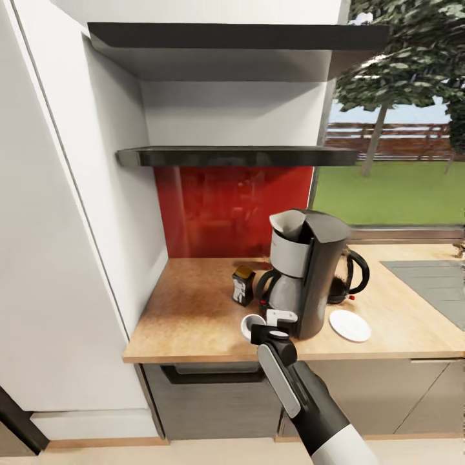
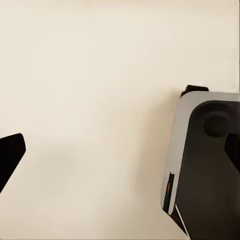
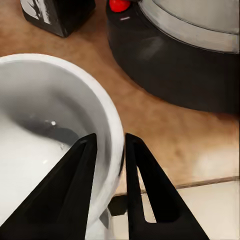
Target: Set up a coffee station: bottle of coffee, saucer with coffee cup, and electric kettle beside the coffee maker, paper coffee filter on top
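Worktop [image 1: 194, 310]: wooden, under a red backsplash.
Coffee cup [image 1: 252, 325]: at the front edge, just beside the coffee maker [image 1: 310, 278].
Right hand [image 3: 112, 150]: pinching the cup's rim.
Left hand: open and empty.

Home kitchen: wooden countertop [image 1: 194, 316], red backsplash [image 1: 219, 206].

Wooden countertop [image 1: 194, 316]: coffee maker [image 1: 309, 278], coffee bottle [image 1: 243, 285], kettle [image 1: 349, 276], saucer [image 1: 349, 325]

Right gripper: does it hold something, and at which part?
The right gripper holds the coffee cup by its rim, one finger inside the wall and one outside. The left gripper holds nothing visible.
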